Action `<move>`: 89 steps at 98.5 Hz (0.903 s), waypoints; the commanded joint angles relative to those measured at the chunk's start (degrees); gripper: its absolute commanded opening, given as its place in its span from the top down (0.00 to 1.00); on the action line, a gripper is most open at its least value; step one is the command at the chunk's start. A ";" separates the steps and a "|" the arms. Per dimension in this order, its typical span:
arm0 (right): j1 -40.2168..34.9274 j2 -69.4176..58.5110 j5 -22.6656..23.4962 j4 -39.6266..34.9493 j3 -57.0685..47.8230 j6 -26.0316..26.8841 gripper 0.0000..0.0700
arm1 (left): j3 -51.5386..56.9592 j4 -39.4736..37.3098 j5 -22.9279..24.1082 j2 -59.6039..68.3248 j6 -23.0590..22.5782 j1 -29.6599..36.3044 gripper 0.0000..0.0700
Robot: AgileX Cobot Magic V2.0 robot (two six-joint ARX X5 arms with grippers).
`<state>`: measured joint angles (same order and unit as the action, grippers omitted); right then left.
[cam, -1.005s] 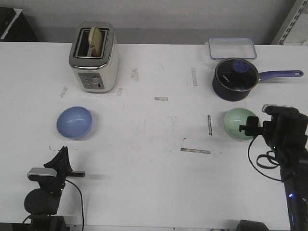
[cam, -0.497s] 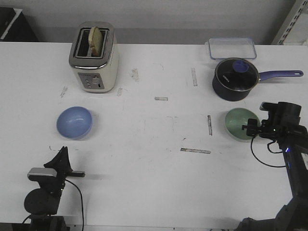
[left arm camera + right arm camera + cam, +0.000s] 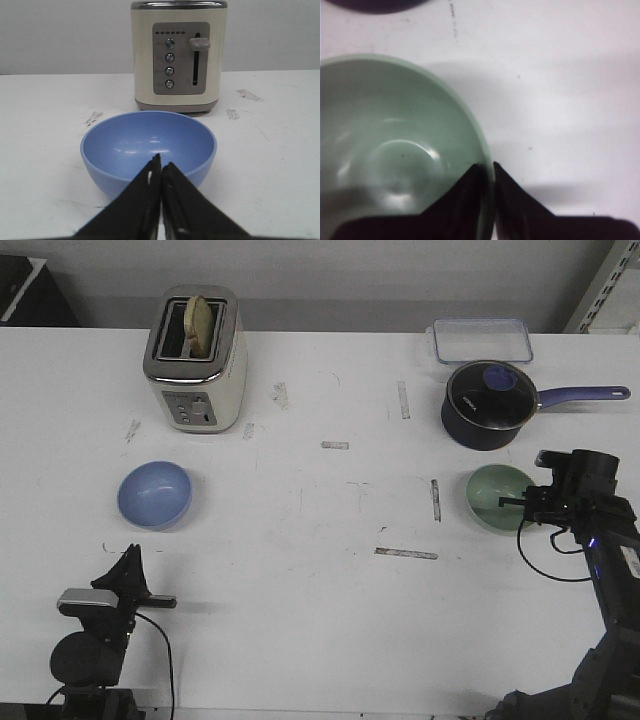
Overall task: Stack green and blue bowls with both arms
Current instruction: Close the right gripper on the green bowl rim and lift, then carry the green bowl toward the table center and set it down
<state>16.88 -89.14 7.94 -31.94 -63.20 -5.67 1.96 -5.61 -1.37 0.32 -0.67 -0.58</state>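
Bowls sitting apart on white tabletop (image 3: pixel 300 590). Far left: black left gripper (image 3: pixel 161 165) idling low at near edge, fingers pressed together, gripping nothing, pointing at smooth periwinkle-blue round bowl (image 3: pixel 154 494) resting ahead of it. Behind that, cream and chrome toaster (image 3: pixel 195 358) holding bread slice; no legible writing on its panel. Right: pale mint-green round bowl (image 3: pixel 500 498) lying in front of dark blue lidded saucepan (image 3: pixel 489 403). Black right gripper (image 3: pixel 487 167) pinching green bowl's rim, one finger inside, one outside, nearly closed.
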 commanded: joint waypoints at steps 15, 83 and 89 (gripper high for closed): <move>-0.20 3.43 3.76 -0.35 -2.12 0.26 1.00 | -1.22 -0.92 0.07 -0.07 0.09 0.00 1.00; -47.89 10.82 7.04 -3.23 -4.72 11.41 1.00 | -1.22 -0.90 0.07 -0.07 0.09 0.00 1.00; -51.10 7.89 7.02 -2.93 -4.72 12.04 1.00 | -1.22 -0.90 0.07 -0.07 0.09 0.00 1.00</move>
<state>-31.27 -78.00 14.92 -35.51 -67.02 4.14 1.96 -5.61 -1.37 0.32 -0.69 -0.58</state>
